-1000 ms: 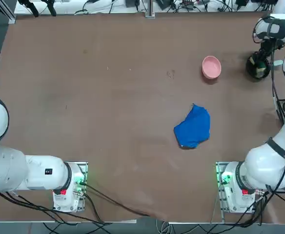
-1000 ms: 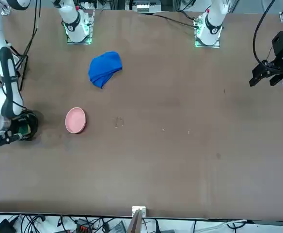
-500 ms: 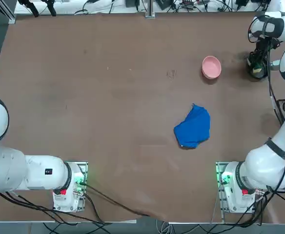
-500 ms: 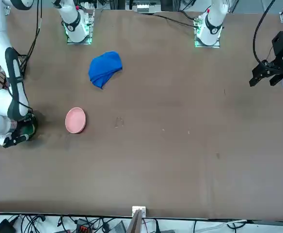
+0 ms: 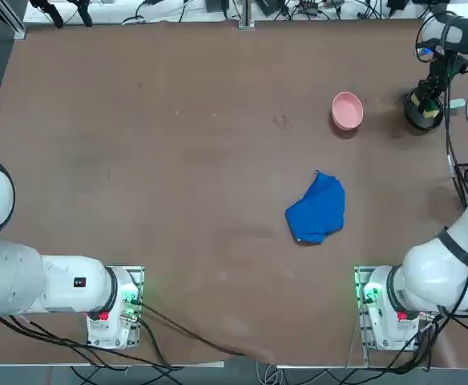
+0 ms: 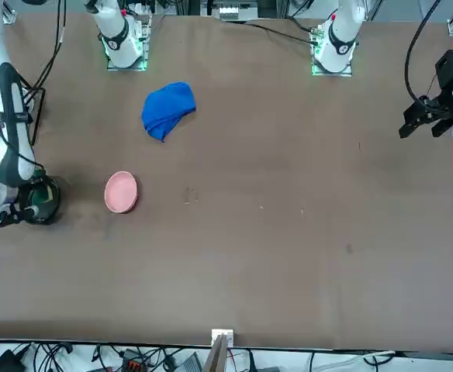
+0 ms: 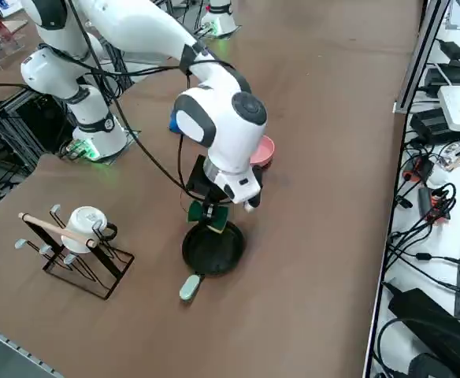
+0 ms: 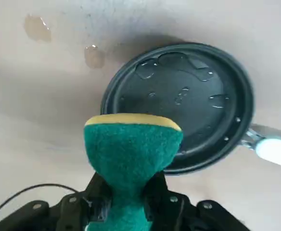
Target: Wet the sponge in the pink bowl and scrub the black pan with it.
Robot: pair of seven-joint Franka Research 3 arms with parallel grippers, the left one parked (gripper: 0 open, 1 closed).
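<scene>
The right gripper (image 8: 126, 192) is pinching the sponge (image 8: 132, 154) just above the black pan (image 8: 179, 103), mid-frame in the wrist view, droplets beading inside; scrubbing is underway, and pressing down is coming next

Glossy white rounded arm (image 7: 214, 118) links, black cables looped alongside; black end effector (image 8: 126, 202) with small screws; bases lit green.

The sponge (image 8: 132, 151) is dark green over a yellow layer. The pan (image 8: 188, 96) is black with a light grey handle; the bowl (image 5: 347, 110) is pale pink, the cloth (image 5: 318, 208) blue, the desk (image 5: 178, 160) brown.
</scene>
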